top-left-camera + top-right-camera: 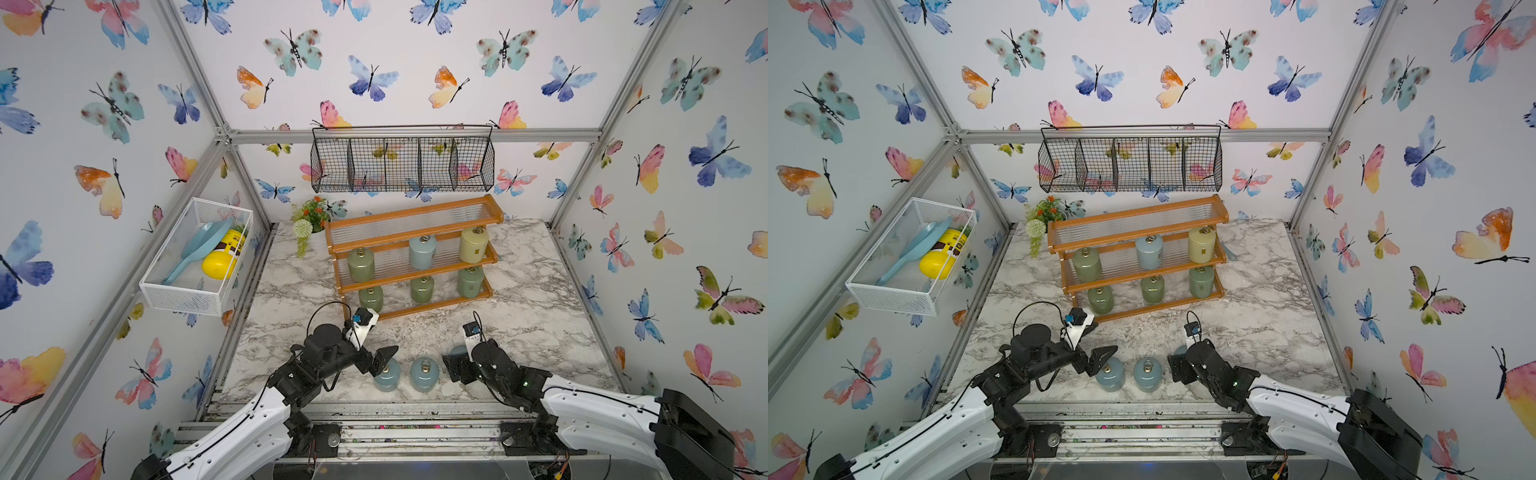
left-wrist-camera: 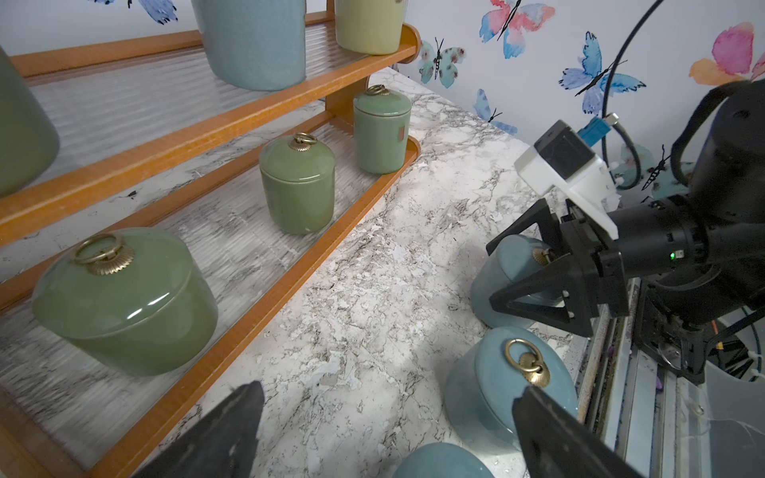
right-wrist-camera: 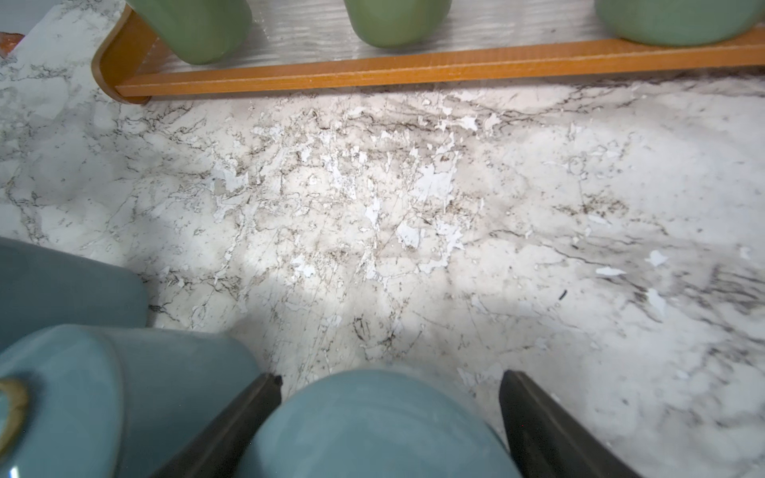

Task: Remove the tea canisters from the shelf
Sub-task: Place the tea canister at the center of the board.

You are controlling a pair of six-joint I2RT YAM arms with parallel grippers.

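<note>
Straddling a pale blue canister [image 3: 372,426] right now is the right tool [image 3: 388,376]. Its jaws are spread to either side, with a sliver of marble showing along one finger, so it is parted and not pinching. That canister stands upright on the surface [image 1: 519,311] at about 5 o'clock, mostly tucked under the wrist in both top views.

Just beside it, at 6 o'clock, two more pale blue canisters [image 1: 424,374] stand side by side, close but apart. At 7 o'clock the left tool [image 1: 376,360] hangs right by the outer one of that pair, jaws gaping wide and carrying nothing; touching or not, I can't tell.

Up toward 12 o'clock sits the shelf [image 1: 415,226], and it holds six. On the middle tier, from 9 o'clock across to 3, are a green canister [image 1: 360,264], a blue canister [image 1: 422,252] and a pale yellow canister [image 1: 473,244]. The bottom tier carries three green canisters [image 1: 422,289] spaced in a row, all upright with ring pulls on top.
</note>
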